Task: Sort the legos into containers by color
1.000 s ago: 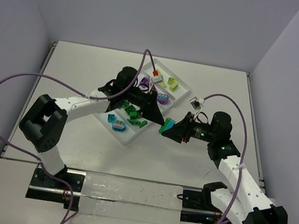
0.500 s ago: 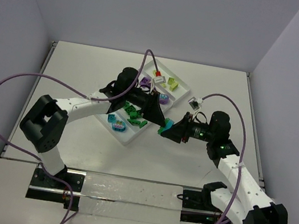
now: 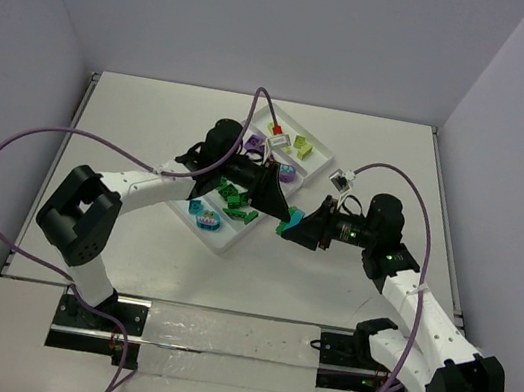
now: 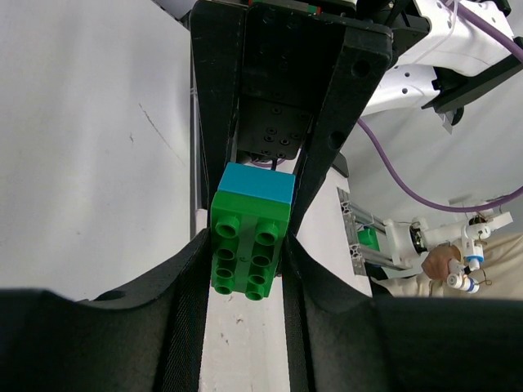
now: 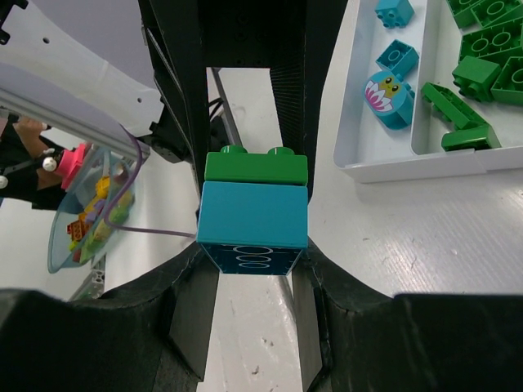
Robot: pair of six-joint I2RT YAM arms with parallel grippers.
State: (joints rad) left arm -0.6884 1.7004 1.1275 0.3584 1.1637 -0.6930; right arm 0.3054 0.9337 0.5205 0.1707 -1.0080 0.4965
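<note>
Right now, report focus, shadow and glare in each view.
Top external view: even light, soft shadows, no glare, bricks in the tray tiny. Left wrist view: green brick sharp, near fingers dark and blurred. Right wrist view: teal brick sharp, foreground equally blurred.

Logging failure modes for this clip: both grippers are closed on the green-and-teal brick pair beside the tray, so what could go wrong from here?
The left gripper pinches the green brick and the right gripper the teal brick, outside the tray. A brick slipping during a pull would probably land on the table. The fingertips of both grippers nearly meet, so they might knock together.
</note>
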